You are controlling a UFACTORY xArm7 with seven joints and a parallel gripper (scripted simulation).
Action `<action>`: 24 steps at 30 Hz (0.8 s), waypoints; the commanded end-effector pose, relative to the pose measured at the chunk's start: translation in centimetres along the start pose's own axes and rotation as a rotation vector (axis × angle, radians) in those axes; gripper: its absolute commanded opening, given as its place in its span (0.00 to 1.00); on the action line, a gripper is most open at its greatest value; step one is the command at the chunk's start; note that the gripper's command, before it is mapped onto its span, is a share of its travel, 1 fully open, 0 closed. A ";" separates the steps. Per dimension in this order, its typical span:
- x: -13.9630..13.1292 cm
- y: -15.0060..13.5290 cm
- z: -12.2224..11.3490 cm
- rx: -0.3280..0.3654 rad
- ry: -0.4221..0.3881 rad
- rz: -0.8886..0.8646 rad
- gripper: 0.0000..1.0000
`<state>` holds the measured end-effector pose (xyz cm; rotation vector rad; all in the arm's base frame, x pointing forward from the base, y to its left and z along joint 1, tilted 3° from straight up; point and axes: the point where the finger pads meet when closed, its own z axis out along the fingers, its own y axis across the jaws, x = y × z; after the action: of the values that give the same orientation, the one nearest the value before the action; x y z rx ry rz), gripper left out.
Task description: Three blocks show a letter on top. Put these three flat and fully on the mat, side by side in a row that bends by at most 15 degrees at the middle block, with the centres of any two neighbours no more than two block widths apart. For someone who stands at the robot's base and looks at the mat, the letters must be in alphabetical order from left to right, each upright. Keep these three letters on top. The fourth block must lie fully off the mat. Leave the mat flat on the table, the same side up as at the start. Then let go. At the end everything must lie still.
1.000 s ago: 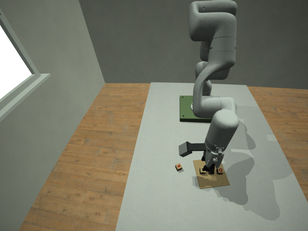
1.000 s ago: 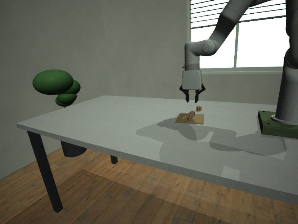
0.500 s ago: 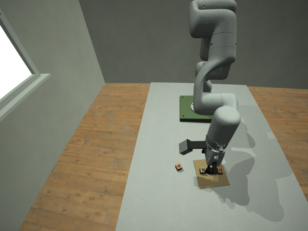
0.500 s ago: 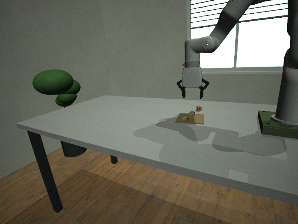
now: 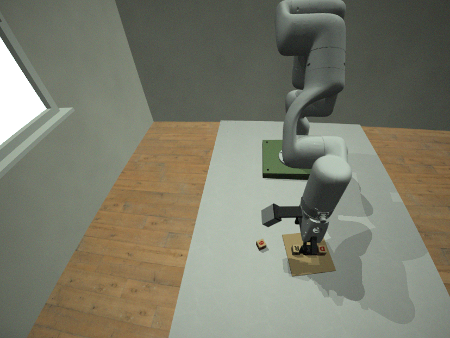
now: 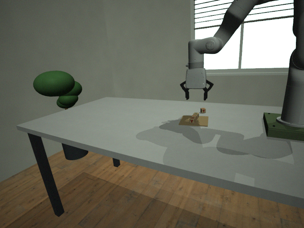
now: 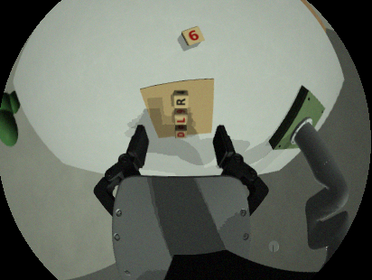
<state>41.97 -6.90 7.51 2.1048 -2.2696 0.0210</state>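
Note:
A tan mat (image 5: 308, 256) lies flat on the grey table. Three wooden letter blocks stand on it in a close row. The R block (image 5: 296, 249) and the D block (image 5: 322, 248) are the end ones. The arm hides the middle block in the top view. The wrist view shows the row on the mat: R (image 7: 181, 99), the middle block (image 7: 181, 116) with a small unclear letter, and D (image 7: 181, 129). The fourth block, showing 6 (image 5: 260, 244) (image 7: 192, 36), lies off the mat. My gripper (image 6: 196, 96) (image 7: 181, 133) is open and empty, well above the row.
The arm's green base plate (image 5: 283, 160) sits further back on the table. A green plant shape (image 6: 57, 87) stands beyond the table's far end. The table edges are well away from the mat.

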 end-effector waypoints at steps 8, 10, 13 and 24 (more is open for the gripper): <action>0.0 -0.1 -1.5 0.004 0.000 0.000 1.00; 0.0 -0.1 -2.3 0.004 0.000 0.000 1.00; 0.0 -0.1 -3.8 0.004 0.000 0.000 1.00; 0.0 -0.1 -7.8 0.004 0.000 0.000 1.00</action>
<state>42.10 -6.63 14.03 2.1047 -2.2694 0.0205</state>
